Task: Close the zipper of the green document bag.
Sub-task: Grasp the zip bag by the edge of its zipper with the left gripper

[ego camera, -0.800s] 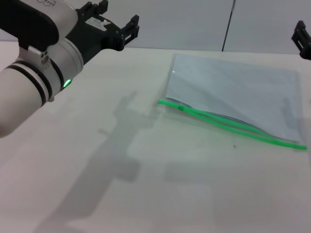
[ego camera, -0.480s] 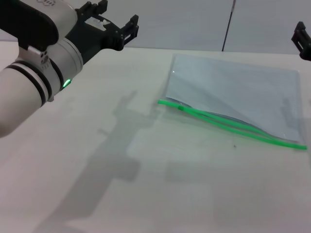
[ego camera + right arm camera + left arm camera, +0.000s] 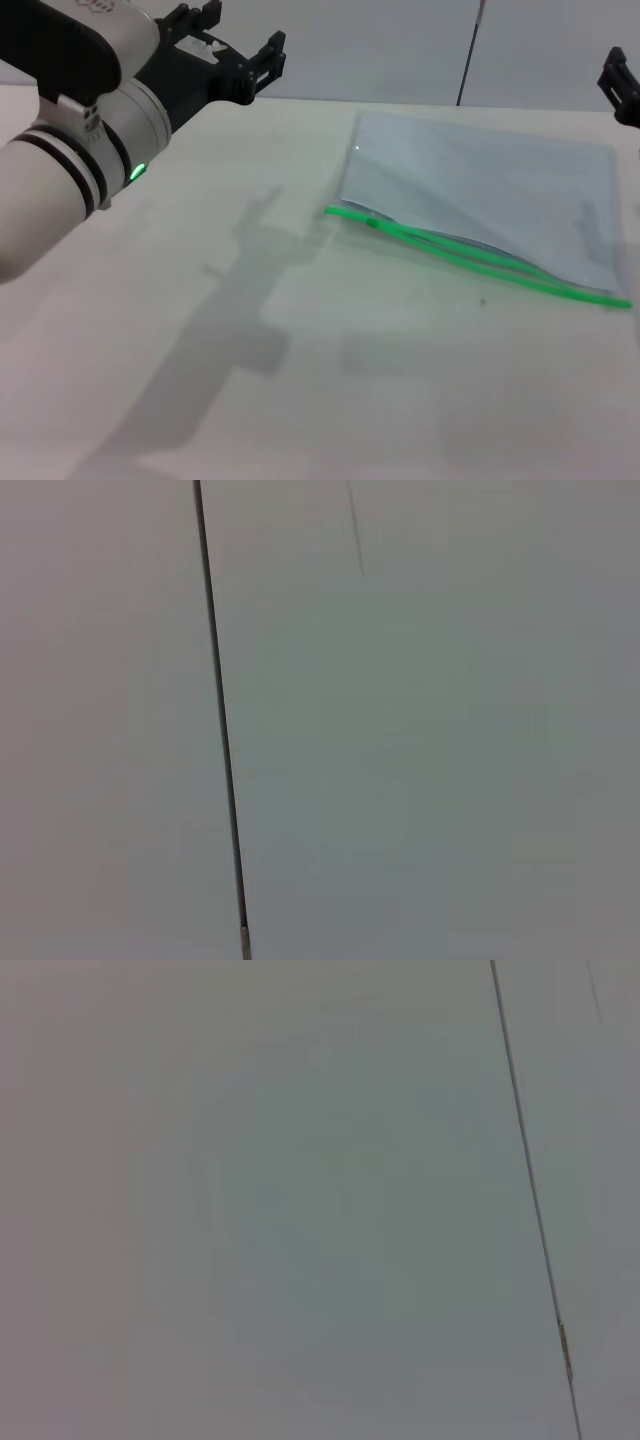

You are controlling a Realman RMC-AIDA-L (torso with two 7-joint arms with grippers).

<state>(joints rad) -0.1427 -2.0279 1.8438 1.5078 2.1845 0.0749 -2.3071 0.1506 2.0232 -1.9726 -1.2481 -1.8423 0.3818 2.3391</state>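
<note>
Bag (image 3: 480, 195) in the head view lies flat on the table (image 3: 300, 400), thin, limp and probably slippery; its zip (image 3: 470, 255), gaping along the near edge, wants a pinch at the slider (image 3: 372, 222) while the far end is pinned. Left pincer (image 3: 232, 55) hangs spread well off to the bag's left, the right pincer (image 3: 620, 85) just past its far right corner, fingers unreadable. Wrist views show only blank wall.

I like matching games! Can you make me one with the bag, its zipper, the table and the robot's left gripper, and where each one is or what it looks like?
Things:
1. bag
2. zipper
3. left gripper
4. table

Descriptions:
A. bright green strip, gaping apart
B. black, open, up in the air far from the bag
C. pale and see-through, lying flat
D. whitish top with the arm's shadow on it

Pairs: 1-C, 2-A, 3-B, 4-D
</note>
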